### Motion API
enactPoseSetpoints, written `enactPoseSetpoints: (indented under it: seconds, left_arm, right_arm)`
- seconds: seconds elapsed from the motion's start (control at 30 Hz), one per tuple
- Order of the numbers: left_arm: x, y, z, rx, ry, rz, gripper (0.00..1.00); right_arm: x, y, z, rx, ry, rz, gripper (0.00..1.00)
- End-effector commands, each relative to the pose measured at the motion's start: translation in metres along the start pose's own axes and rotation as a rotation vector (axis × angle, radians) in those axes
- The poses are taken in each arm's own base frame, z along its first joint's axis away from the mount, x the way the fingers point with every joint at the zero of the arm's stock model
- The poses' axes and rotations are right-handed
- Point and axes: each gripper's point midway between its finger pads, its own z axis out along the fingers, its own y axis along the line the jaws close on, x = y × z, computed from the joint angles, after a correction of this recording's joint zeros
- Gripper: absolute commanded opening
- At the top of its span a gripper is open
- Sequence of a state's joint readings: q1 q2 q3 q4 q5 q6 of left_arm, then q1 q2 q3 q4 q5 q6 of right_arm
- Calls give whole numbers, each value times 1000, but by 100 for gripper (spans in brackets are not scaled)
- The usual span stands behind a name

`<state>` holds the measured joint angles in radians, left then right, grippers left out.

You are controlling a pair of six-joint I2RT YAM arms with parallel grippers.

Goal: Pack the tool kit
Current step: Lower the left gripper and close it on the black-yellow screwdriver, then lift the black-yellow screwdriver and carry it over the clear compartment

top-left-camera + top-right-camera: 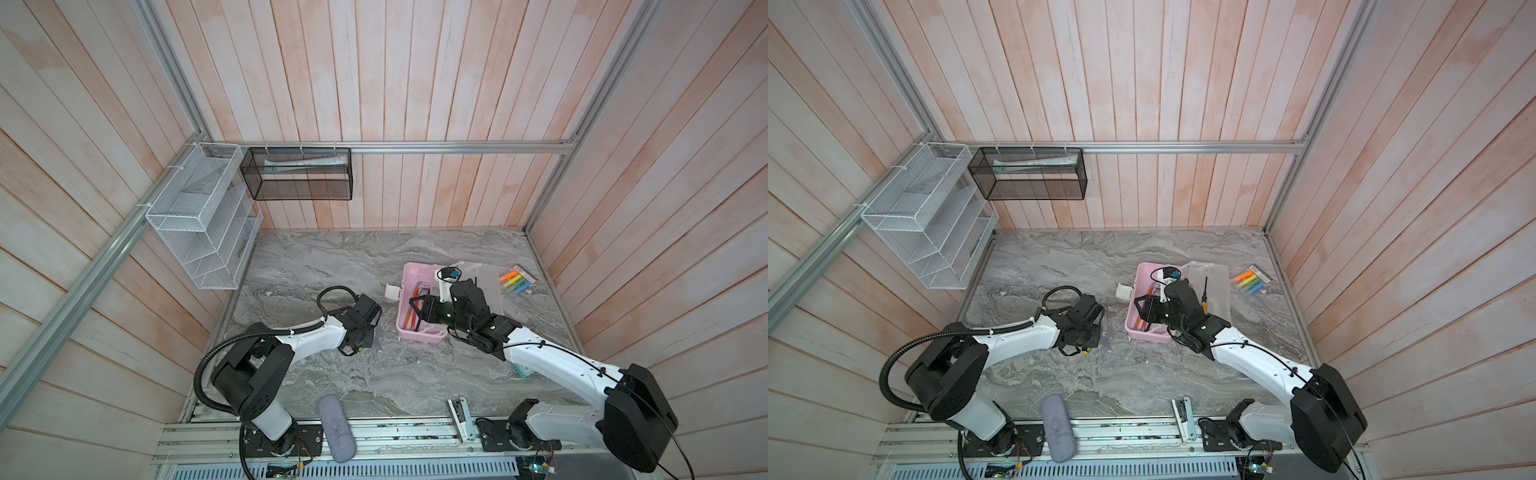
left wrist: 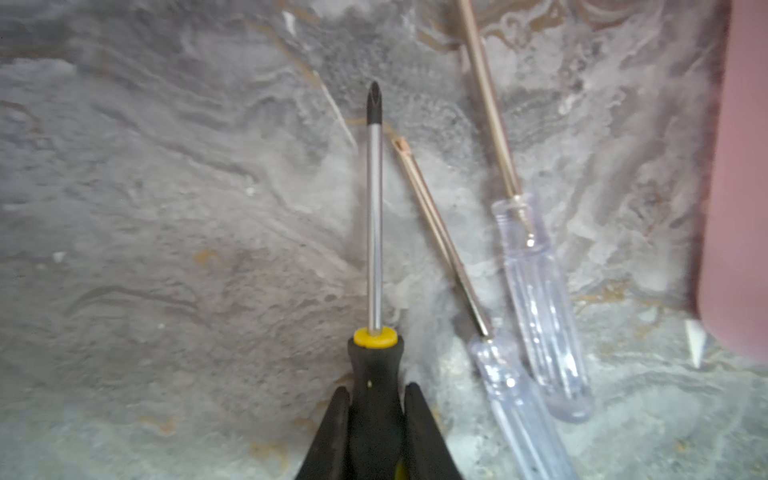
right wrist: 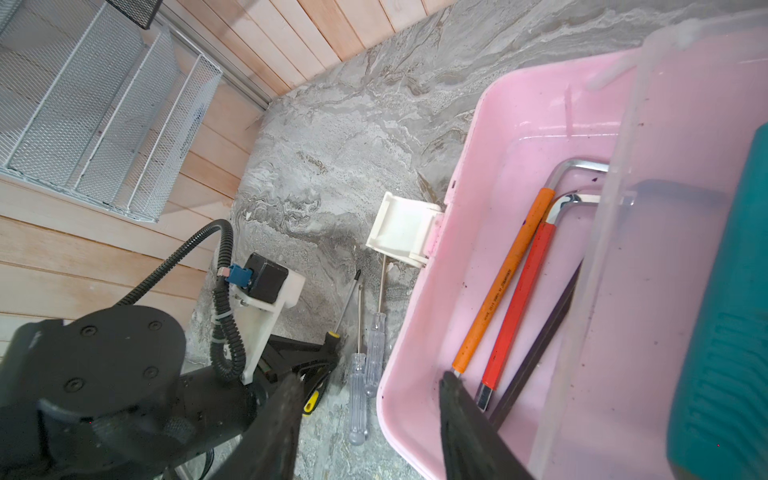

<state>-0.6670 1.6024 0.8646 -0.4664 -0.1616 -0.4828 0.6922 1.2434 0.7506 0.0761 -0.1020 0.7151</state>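
The pink tool kit box (image 1: 415, 276) (image 1: 1144, 276) (image 3: 519, 124) stands open, its frosted lid (image 1: 488, 286) (image 3: 665, 249) folded back. Orange- and red-sleeved hex keys (image 3: 503, 282) lie inside; a teal tool (image 3: 731, 332) shows through the lid. My left gripper (image 2: 377, 388) (image 1: 357, 340) is low on the table left of the box, shut on a black-yellow screwdriver (image 2: 375, 228) (image 3: 332, 336). Two clear-handled screwdrivers (image 2: 540, 299) (image 3: 357, 386) lie beside it. My right gripper (image 3: 370, 377) (image 1: 419, 309) hangs open over the box's left wall, holding nothing.
A packet of neon highlighters (image 1: 515, 280) lies right of the lid. A grey fabric pouch (image 1: 336, 428) rests at the front edge, with a small metal tool (image 1: 459, 415) to its right. A white wire rack (image 1: 199, 216) and black mesh basket (image 1: 297, 174) hang on the walls.
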Motion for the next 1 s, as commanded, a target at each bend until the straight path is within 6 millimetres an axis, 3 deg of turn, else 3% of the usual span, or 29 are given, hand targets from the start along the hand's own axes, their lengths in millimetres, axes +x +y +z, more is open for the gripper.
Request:
enactPoseSetpoints:
  seconds: [0.0,0.17,0.27,0.4,0.47,0.73,0.87,0.97]
  left_arm:
    - [-28,6,-33,1,-90,-34,0]
    - [-68,-17,-93,163,-238,-106,0]
    - [-95,-34,-132,284,-342,-151,0]
    - [-127,-80,-177,510,-457,-170,0]
    - [-137,-108,-191,569,-490,-136,0]
    - [-161,-221,-202,742,-483,-30,0]
    - [-160,-270,-189,788,-444,27,0]
    - [-163,-286,-171,794,-417,32,0]
  right_arm:
    - [-11,10,-5,-49,-33,11,52]
    - [-32,13,-23,-65,-94,20,52]
    - [-49,3,-39,-55,-145,48,52]
    - [-73,-20,-67,-2,-233,82,52]
    - [-84,-32,-83,34,-277,88,52]
    - [-110,-63,-133,150,-386,106,52]
    - [-119,-73,-157,192,-440,109,52]
    - [-121,-78,-166,195,-456,119,52]
